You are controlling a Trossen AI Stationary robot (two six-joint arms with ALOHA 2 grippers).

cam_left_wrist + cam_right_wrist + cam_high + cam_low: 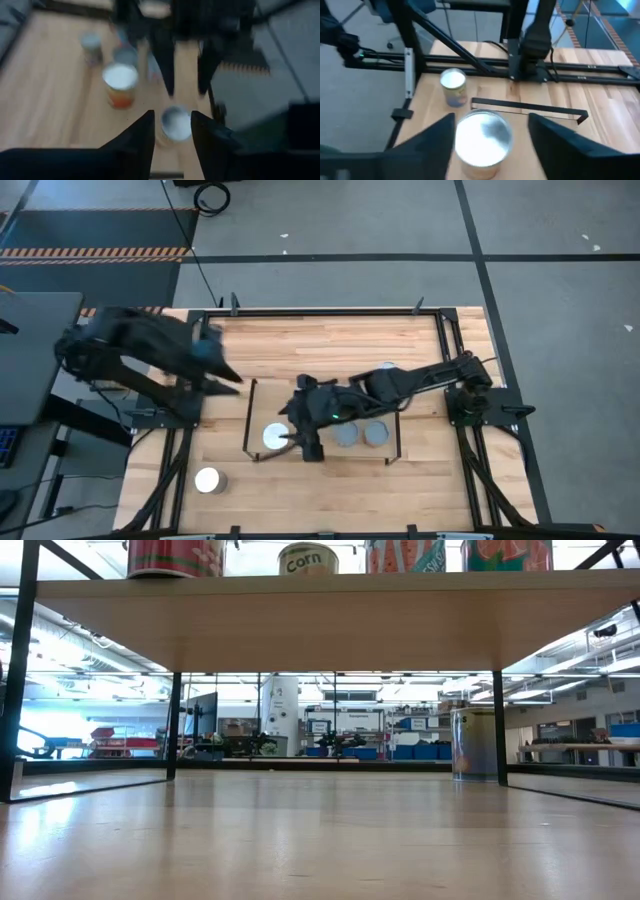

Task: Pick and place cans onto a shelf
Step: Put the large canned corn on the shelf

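Observation:
The shelf (265, 400) (320, 625) stands mid-table with several cans on it. Its leftmost can, white-lidded (275, 437) (482, 137), stands upright between the open fingers of my right gripper (300, 445) (490, 132), which reaches in from the table's right, slanting down. I see no finger pressed on it. Two grey-lidded cans (345, 435) (375, 433) stand to its right. Another can (208, 479) (453, 86) stands on the table near the front left. My left gripper (228, 372) (172, 135) hovers open at the far left, holding nothing.
One more can (475, 745) stands on the table behind the shelf's right end. The shelf's black end frames (250, 420) (398, 420) rise at its two short sides. Black rails (330, 310) border the tabletop. Bare wood lies along the front edge.

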